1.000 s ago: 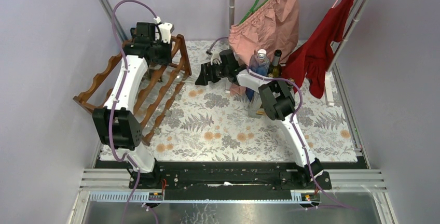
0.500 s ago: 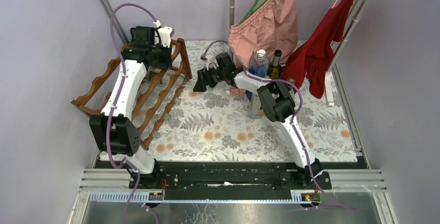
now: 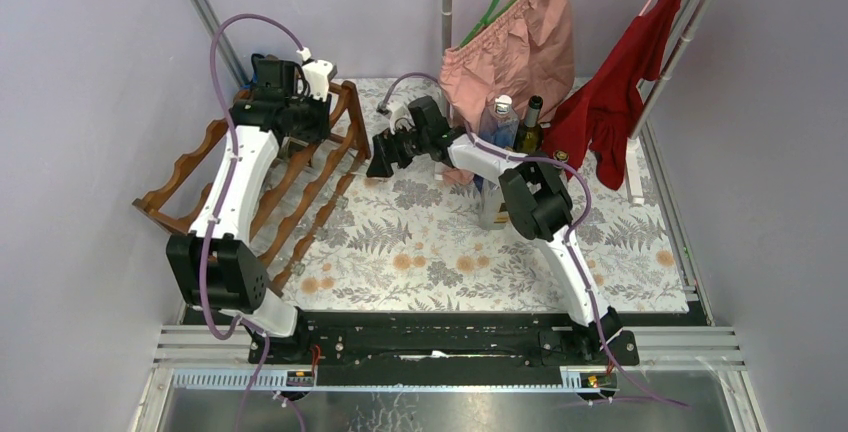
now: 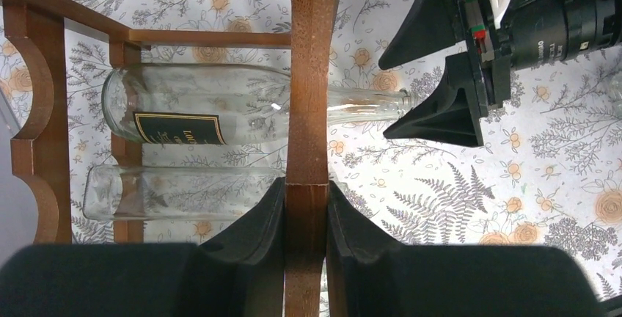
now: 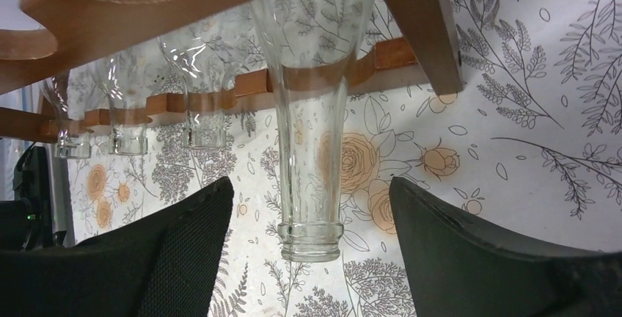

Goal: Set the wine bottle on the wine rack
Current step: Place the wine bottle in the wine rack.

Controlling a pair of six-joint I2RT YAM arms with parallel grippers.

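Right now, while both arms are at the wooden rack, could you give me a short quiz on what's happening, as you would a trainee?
1. True or false: the left hand is clamped on a wooden bar of the wine rack.
2. The right hand has its fingers: A) pressed together with nothing between them; B) open, one on either side of the clear bottle's neck; C) clamped tight on that neck.
3. What colour is that bottle's label?

Key: 1 true; 2 B; 3 black.
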